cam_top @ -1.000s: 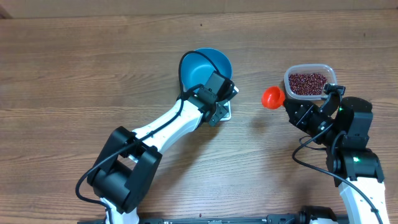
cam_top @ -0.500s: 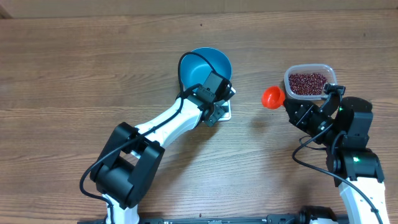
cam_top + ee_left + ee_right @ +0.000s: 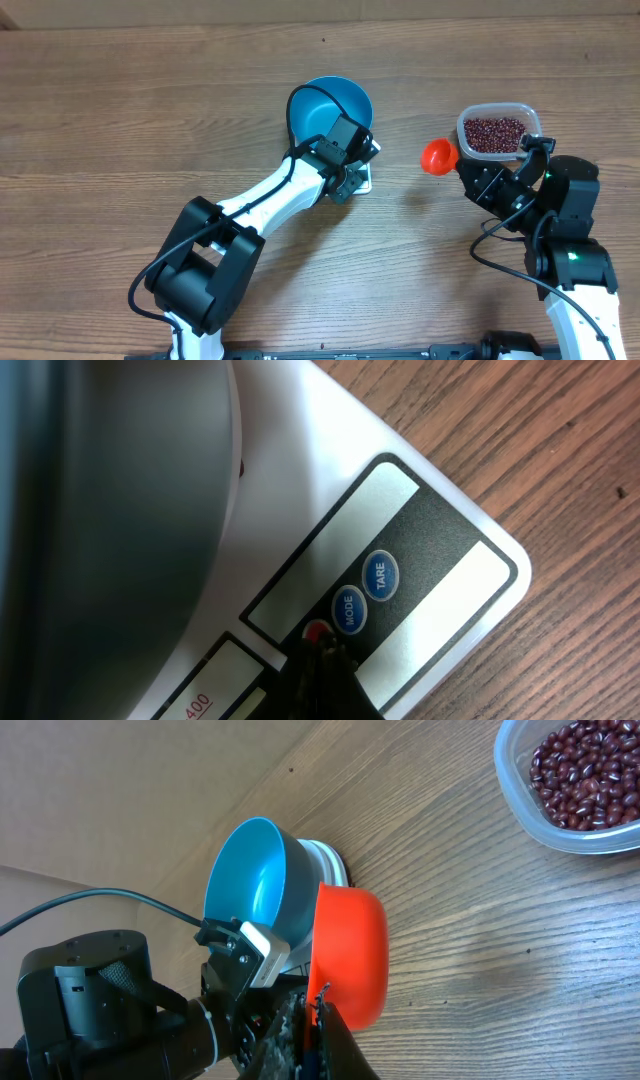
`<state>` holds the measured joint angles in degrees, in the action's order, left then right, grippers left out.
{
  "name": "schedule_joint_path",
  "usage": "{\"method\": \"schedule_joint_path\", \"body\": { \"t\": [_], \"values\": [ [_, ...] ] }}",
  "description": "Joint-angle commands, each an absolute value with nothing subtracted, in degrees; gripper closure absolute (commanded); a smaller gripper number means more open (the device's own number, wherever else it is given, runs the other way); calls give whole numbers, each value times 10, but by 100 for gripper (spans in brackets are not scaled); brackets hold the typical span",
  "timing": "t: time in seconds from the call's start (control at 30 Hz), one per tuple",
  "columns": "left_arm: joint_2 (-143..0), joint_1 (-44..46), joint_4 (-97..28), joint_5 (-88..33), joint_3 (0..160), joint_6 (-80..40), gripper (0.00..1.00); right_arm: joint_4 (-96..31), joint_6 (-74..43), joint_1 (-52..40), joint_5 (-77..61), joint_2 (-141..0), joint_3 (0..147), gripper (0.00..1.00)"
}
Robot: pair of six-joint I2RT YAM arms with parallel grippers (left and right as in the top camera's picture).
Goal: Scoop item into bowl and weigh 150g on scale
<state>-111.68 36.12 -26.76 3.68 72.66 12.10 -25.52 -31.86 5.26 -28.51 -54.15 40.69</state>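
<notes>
The blue bowl [image 3: 328, 108] stands on the white scale [image 3: 440, 550], and its grey underside [image 3: 110, 510] fills the left of the left wrist view. My left gripper [image 3: 325, 655] is shut with nothing held. Its tip rests on the red button [image 3: 316, 631] beside the MODE and TARE buttons. Seen from overhead, my left gripper [image 3: 352, 172] is at the scale's front edge. My right gripper [image 3: 318, 1020] is shut on the handle of an orange-red scoop [image 3: 350, 955], which hangs over the table left of the beans [image 3: 495, 134]. The bowl [image 3: 255, 880] looks empty.
The beans lie in a clear plastic container [image 3: 468, 120] at the right, close to the right arm. The left arm [image 3: 260, 210] reaches diagonally across the middle of the wooden table [image 3: 120, 120]. A cable [image 3: 90, 905] runs along that arm.
</notes>
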Motion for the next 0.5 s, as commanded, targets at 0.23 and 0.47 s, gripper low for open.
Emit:
{"method": "schedule_joint_path", "body": {
  "t": [0.23,0.47],
  "values": [
    [-1124,361,-268,30,724,127,96,-253,-314,55,-286,-533,422,96],
    [-1124,361,-268,29,724,122,96,-253,-314,55,-286,-533,422,96]
  ]
}}
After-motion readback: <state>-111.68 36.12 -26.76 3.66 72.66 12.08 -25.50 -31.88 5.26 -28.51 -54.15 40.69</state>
